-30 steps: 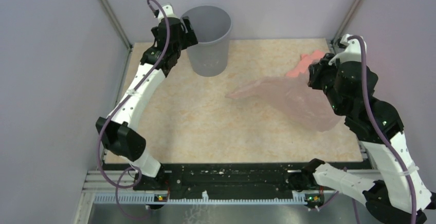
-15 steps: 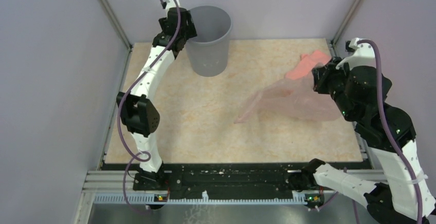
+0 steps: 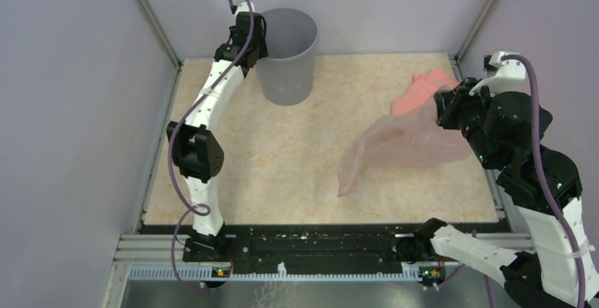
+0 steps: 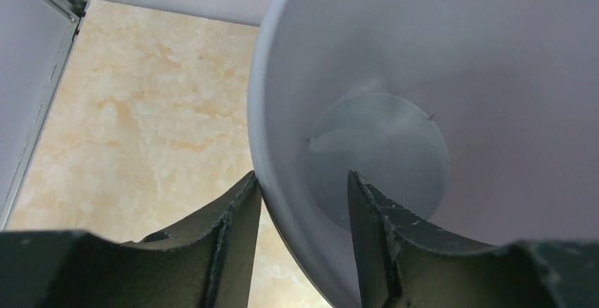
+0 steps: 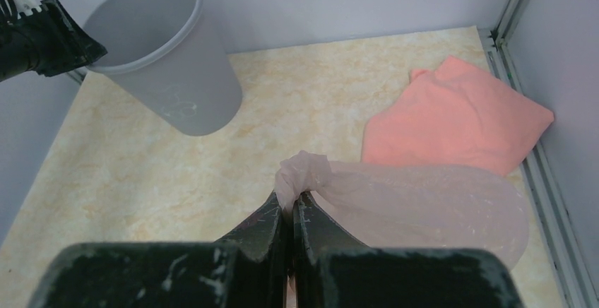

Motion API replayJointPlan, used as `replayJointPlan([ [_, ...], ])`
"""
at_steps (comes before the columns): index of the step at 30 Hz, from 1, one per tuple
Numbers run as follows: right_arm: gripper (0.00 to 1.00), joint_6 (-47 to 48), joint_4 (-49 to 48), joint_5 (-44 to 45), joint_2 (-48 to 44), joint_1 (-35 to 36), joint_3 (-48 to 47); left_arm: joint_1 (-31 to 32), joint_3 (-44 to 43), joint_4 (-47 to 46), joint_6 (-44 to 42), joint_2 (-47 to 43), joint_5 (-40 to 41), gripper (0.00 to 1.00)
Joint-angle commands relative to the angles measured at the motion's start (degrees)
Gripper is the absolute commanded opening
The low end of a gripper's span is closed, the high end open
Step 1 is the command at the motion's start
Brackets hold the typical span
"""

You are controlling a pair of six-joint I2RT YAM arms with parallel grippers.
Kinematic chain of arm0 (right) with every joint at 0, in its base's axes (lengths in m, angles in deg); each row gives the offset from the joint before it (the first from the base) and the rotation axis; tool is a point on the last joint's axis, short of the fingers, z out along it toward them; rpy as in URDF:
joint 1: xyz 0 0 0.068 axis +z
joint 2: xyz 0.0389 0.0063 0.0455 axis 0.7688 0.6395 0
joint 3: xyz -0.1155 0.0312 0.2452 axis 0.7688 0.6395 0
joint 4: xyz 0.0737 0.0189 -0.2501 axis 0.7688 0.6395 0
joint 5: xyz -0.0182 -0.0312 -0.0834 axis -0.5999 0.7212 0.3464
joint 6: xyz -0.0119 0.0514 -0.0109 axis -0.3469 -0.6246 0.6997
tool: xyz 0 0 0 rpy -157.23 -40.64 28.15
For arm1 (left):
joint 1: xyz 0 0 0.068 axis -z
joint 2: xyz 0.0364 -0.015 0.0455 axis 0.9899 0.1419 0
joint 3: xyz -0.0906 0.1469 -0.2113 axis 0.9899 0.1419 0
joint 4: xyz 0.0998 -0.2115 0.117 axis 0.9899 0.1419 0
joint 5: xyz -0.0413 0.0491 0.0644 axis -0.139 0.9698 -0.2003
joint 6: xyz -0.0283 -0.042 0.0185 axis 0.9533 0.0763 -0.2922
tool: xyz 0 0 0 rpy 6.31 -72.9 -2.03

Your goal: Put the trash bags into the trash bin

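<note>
Light, limp, translucent pale pink plastic bag (image 5: 438, 205) droops toward the table (image 3: 282, 167), sensibly pinched at its bunched edge by the right fingers (image 5: 272, 223); left fingers (image 4: 233, 237) spread astride the round grey plastic bin (image 3: 286, 75) rim.

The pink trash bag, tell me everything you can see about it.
The trash bag is thin, translucent pale pink plastic, crinkled and limp. The right gripper, shut, pinches a gathered bunch at one end; the rest spreads out over the right of the table, tapering to a point, beside an opaque salmon-pink bundle.
</note>
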Motion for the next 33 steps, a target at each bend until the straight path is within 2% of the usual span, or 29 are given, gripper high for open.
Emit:
replayJointPlan([
  [1, 0.0, 1.42, -0.33, -0.54, 0.31, 0.18, -2.71, -0.19, -2.16, 0.87, -1.85, -0.14, -1.9, 0.49],
  [5, 0.0, 2.14, -0.59, -0.65, 1.19, 0.18, -4.89, -0.19, -2.63, 0.96, -2.73, -1.39, -4.54, 0.32],
  [10, 0.0, 3.04, -0.77, -1.05, 2.95, 0.18, -8.92, -0.19, -8.28, 6.33, -4.62, -0.34, -8.65, 0.19],
  [12, 0.0, 3.28, -0.98, -1.37, 3.75, 0.18, -10.55, -0.19, -10.53, 8.61, -5.01, -0.22, -10.44, 0.11],
  [16, 0.0, 3.82, -2.29, -1.85, 4.77, 0.18, -13.44, -0.19, -11.3, 11.05, -5.17, -1.78, -14.69, 0.0],
  [20, 0.0, 4.64, -4.79, -0.93, 5.64, 0.18, -15.66, -0.19, -9.13, 13.38, -3.78, -4.11, -19.15, 0.0],
  [28, 0.0, 6.17, -12.29, 0.98, 6.53, 0.13, -20.96, 1.38, 4.65, 10.13, -0.82, -13.67, -28.17, 0.0],
  [33, 0.0, 7.27, -21.04, -1.26, 6.35, 0.17, -23.43, 2.61, 12.41, 8.08, 0.34, -19.22, -30.14, 0.0],
])
